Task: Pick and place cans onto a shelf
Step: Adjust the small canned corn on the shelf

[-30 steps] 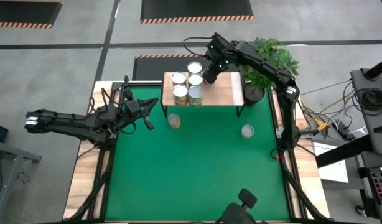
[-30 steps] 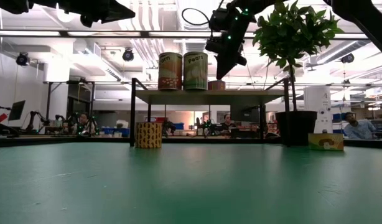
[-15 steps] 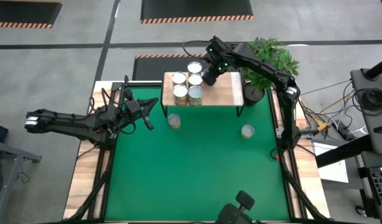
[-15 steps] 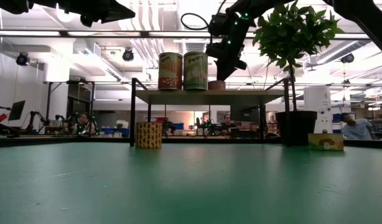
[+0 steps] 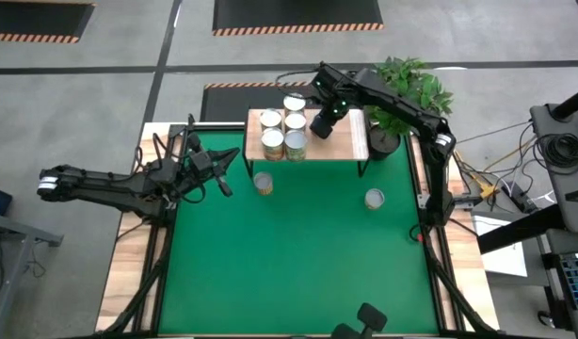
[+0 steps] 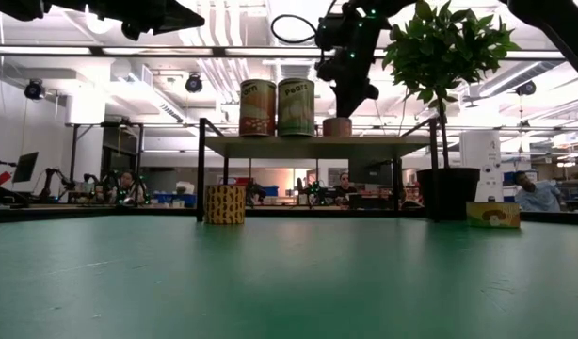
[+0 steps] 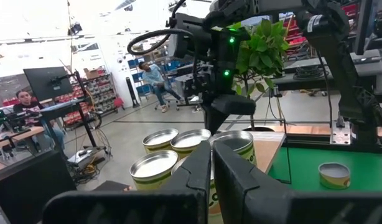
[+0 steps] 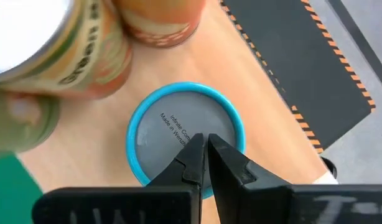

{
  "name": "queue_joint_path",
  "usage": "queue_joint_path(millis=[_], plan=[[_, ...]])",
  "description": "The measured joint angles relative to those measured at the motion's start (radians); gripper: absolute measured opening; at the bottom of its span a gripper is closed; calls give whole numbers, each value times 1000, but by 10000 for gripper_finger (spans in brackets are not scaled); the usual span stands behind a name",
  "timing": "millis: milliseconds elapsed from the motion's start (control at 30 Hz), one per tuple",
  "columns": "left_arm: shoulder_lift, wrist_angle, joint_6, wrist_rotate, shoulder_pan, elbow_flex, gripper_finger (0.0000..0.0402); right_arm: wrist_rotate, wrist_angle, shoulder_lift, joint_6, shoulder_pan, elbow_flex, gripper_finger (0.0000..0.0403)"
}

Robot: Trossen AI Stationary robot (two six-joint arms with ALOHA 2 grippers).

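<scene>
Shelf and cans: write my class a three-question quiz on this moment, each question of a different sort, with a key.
1. How many cans stand on the green table, off the shelf?
2. True or false: the right gripper is wide open.
3. The right gripper is over: A) a blue-rimmed can on the shelf; B) the potted plant; C) bare green table.

Key: 1: two. 2: false, its fingers are shut. 3: A.

Green table top [image 5: 298, 264], light-wood shelf [image 5: 350, 141], blue-rimmed grey can [image 8: 185, 134]
</scene>
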Motion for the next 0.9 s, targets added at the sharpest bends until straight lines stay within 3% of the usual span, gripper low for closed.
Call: queue_joint_path(millis=[900], plan=[[0,0,-1,0,0,0,0,34,-157,-13,73,141,15,12]])
